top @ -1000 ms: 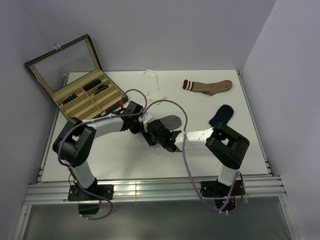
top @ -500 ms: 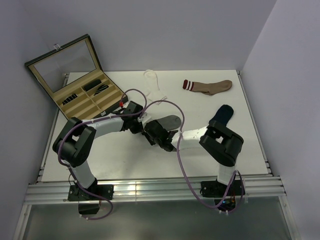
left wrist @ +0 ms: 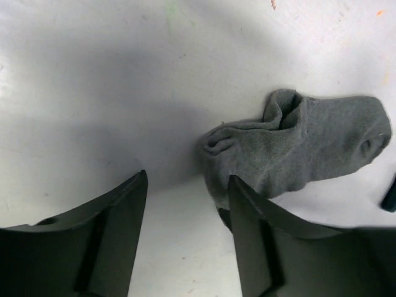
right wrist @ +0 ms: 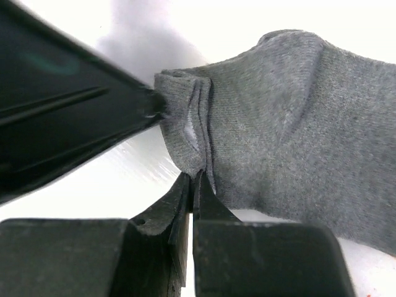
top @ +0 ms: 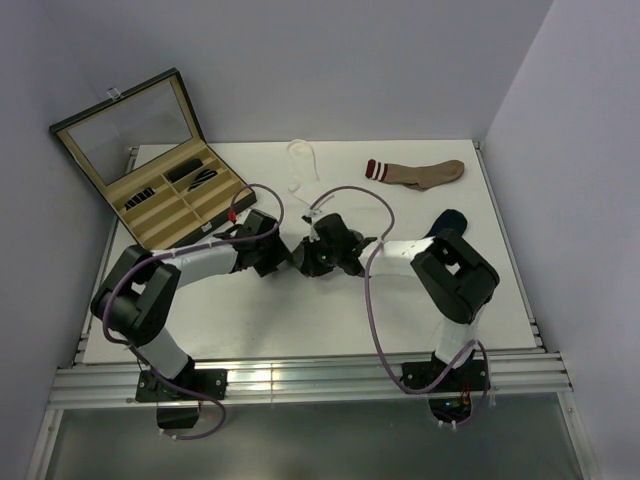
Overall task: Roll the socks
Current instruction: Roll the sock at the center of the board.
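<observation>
In the left wrist view a dark grey sock (left wrist: pixel 297 148) lies bunched on the white table. My left gripper (left wrist: pixel 187 176) is open just short of it, with its right fingertip against the sock's folded edge. My right gripper (right wrist: pixel 193 176) is shut on the folded cuff edge of the same grey sock (right wrist: pixel 297 117). One finger of the left gripper (right wrist: pixel 74 124) touches the cuff from the left. From above, the left gripper (top: pixel 289 260) and right gripper (top: pixel 318 257) meet mid-table and cover the grey sock. A navy sock (top: pixel 447 224) lies to the right, and a white sock (top: pixel 302 164) at the back.
A brown sock with striped cuff (top: pixel 420 173) lies at the back right. An open black case with a glass lid and tan compartments (top: pixel 165 190) stands at the back left. Cables loop above both forearms.
The left gripper has opened and let go of the grey sock. The right gripper has moved back toward the middle and shut on the sock's folded edge. The sock is now bunched.
</observation>
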